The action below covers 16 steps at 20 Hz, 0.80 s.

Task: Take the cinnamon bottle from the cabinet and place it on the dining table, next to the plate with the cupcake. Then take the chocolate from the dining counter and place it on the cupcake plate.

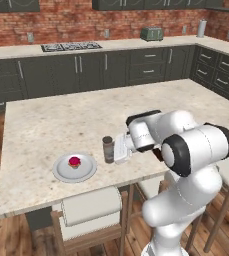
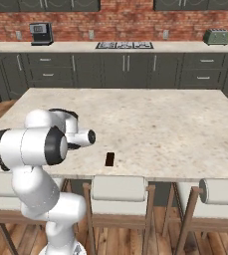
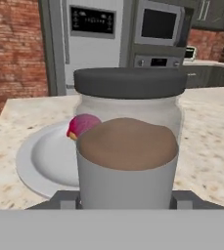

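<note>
Cinnamon bottle at the plate, island's near edge.

We see the cinnamon bottle (image 1: 108, 149) upright on the dining table (image 1: 46, 125), base touching the stone as far as we can tell. The gripper (image 1: 114, 148) reaches in level from the right, its fingers closed around the bottle's sides. Just left of it sits the plate (image 1: 61, 170), a narrow gap between them, with the cupcake (image 1: 75, 162) at its middle. A pale stool (image 1: 92, 206) is tucked under the near edge, below the plate.
</note>
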Available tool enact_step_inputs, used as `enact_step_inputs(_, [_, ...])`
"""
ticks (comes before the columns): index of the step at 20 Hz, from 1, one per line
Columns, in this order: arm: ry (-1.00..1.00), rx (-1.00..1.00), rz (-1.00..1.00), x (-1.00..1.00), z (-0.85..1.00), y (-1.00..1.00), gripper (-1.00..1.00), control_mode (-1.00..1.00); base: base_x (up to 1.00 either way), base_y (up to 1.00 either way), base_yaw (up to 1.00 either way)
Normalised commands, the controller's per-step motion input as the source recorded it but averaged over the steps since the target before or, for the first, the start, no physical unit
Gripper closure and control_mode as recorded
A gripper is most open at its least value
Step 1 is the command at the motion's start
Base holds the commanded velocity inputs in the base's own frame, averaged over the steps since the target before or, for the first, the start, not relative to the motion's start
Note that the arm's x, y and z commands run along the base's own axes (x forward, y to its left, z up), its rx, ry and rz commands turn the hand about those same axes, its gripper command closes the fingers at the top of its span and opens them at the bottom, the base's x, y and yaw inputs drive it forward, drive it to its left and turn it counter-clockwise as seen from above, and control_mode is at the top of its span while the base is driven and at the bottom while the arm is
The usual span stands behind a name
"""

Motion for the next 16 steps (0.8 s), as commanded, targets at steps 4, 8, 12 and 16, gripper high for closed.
enact_step_inputs(4, [0.0, 0.09, 0.12, 0.19, -0.14, 0.01, 1.0, -1.0, 0.0, 0.0, 0.0])
enact_step_inputs(8, [0.0, 0.05, 0.13, 0.17, -0.15, 0.21, 1.0, -1.0, 0.0, 0.0, 0.0])
enact_step_inputs(12, [0.0, 0.03, 0.12, 0.25, -0.25, 0.26, 1.0, -1.0, 0.0, 0.0, 0.0])
enact_step_inputs(16, [0.0, 0.06, 0.08, 0.21, -0.2, 0.01, 1.0, -1.0, 0.0, 0.0, 0.0])
